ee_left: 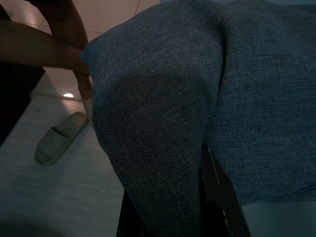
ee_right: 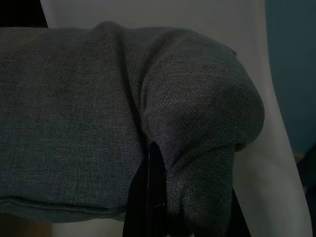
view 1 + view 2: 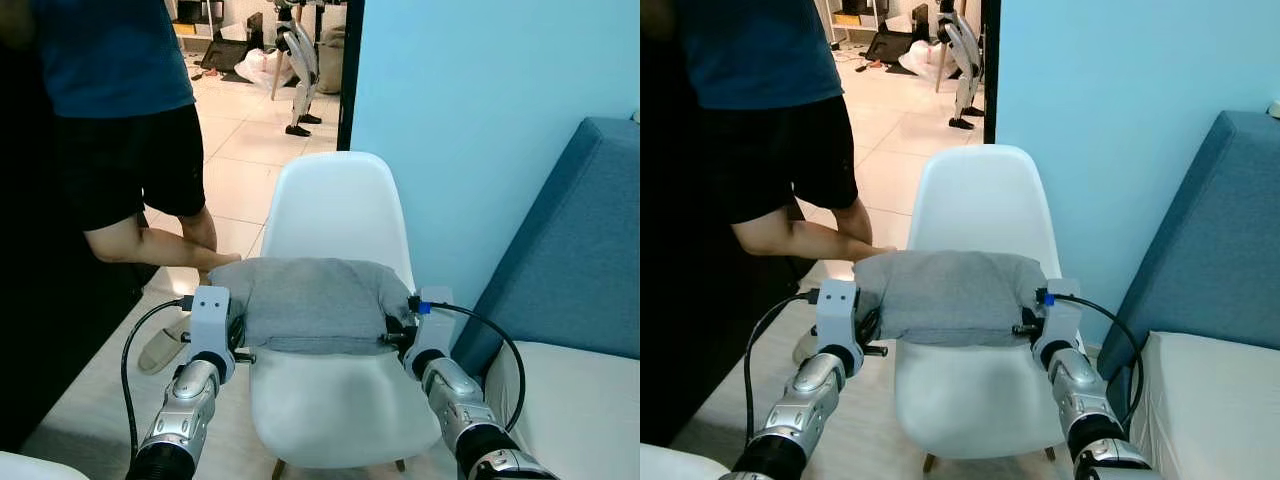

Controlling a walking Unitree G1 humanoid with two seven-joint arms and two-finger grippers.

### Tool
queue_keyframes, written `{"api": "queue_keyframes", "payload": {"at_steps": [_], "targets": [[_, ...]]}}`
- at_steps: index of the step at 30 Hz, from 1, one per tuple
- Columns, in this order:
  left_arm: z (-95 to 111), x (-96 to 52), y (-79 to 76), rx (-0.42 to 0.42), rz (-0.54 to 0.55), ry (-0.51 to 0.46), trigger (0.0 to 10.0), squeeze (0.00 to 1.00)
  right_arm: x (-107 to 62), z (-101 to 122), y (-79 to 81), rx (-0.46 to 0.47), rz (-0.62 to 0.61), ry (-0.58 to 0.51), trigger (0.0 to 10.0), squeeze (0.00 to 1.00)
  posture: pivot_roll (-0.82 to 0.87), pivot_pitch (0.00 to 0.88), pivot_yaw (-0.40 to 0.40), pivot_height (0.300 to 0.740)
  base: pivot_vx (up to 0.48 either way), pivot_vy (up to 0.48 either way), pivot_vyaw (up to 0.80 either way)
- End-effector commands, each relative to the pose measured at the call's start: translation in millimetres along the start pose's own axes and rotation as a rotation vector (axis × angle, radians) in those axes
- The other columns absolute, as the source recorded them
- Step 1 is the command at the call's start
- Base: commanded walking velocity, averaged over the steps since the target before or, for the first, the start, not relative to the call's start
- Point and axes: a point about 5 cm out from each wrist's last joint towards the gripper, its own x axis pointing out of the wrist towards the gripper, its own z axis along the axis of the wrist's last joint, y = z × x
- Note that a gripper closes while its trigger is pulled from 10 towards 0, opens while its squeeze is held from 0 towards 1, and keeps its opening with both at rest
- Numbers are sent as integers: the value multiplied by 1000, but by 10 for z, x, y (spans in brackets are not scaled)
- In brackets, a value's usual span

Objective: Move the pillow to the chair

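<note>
A grey pillow (image 3: 312, 302) hangs level above the seat of a white plastic chair (image 3: 335, 215), in front of its backrest. My left gripper (image 3: 238, 338) is shut on the pillow's left end, and my right gripper (image 3: 392, 334) is shut on its right end. In the left wrist view the grey fabric (image 1: 197, 98) bulges over a black finger (image 1: 217, 192). In the right wrist view the pillow (image 2: 98, 123) folds around a dark finger (image 2: 148, 197), with the white chair back (image 2: 276, 163) behind it.
A person (image 3: 120, 130) in a blue shirt and black shorts stands close at the left, one leg beside the chair. A slipper (image 3: 160, 348) lies on the floor there. A blue sofa (image 3: 580, 260) with a white cushion (image 3: 575, 410) is at the right, against a light blue wall (image 3: 470, 120).
</note>
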Motion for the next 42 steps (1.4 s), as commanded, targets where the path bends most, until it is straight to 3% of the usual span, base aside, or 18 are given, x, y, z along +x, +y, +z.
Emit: {"api": "queue_keyframes", "payload": {"at_steps": [1,13,30,34,42], "targets": [[82,13,77,29,20,-38,10000,0,10,60,-51,17,-25,-20,10000,0,24,64,14,651,0,0,0],[91,31,26,34,-7,-33,10000,0,-23,14,-63,27,-36,-26,10000,0,20,67,37,642,0,0,0],[189,62,-75,75,-64,-103,10000,0,44,223,-81,16,-41,-90,10000,0,8,66,10,632,0,0,0],[235,99,36,103,28,-116,10000,0,107,344,-31,-9,-12,-102,10000,0,11,90,-13,632,0,0,0],[306,106,82,109,37,-150,10000,0,162,477,32,-22,17,-134,10000,0,11,115,-19,612,0,0,0]]}}
